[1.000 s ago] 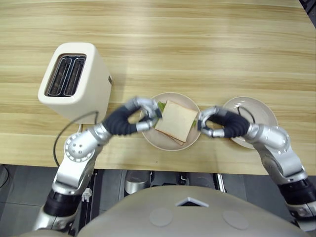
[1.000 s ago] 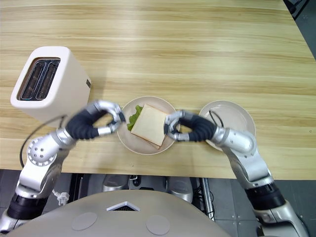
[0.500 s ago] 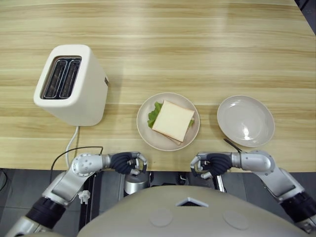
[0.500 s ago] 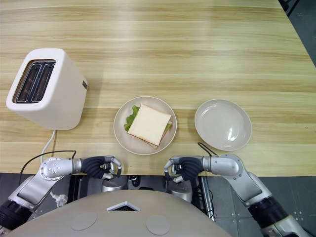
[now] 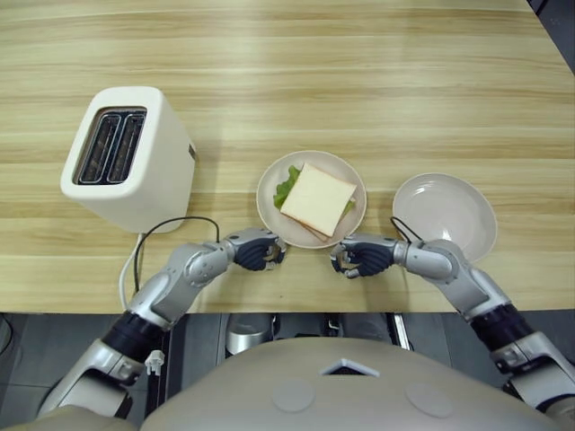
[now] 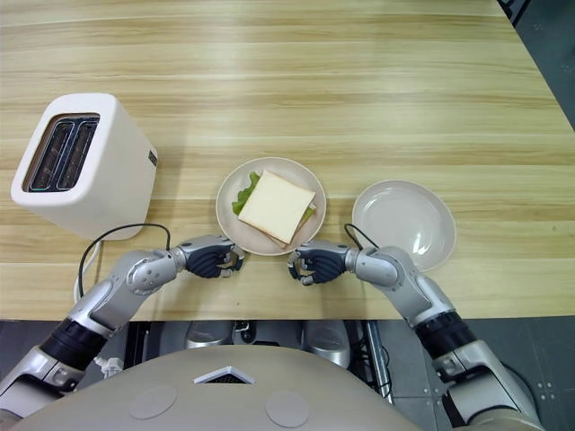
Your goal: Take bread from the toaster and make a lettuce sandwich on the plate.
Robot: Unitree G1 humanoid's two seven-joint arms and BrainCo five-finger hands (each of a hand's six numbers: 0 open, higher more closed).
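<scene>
So: one sandwich (image 5: 317, 199) sits on the middle plate (image 5: 272, 215), with lettuce (image 5: 287, 187) poking out at its left edge. The bottom slice is mostly hidden under the top one. Left hand (image 5: 259, 251) and right hand (image 5: 364, 259) are just near-side of that plate's rim, fingers curled, holding nothing. Two plates total, second plate (image 5: 445, 215) at right. One toaster (image 5: 126, 157) at left, two slots, contents unreadable. Its cable (image 5: 180, 219) loops beside the left arm.

Silver arms (image 5: 184, 274), black-banded, end in dark-palmed left hand (image 5: 256, 252) and right hand (image 5: 362, 259).
</scene>
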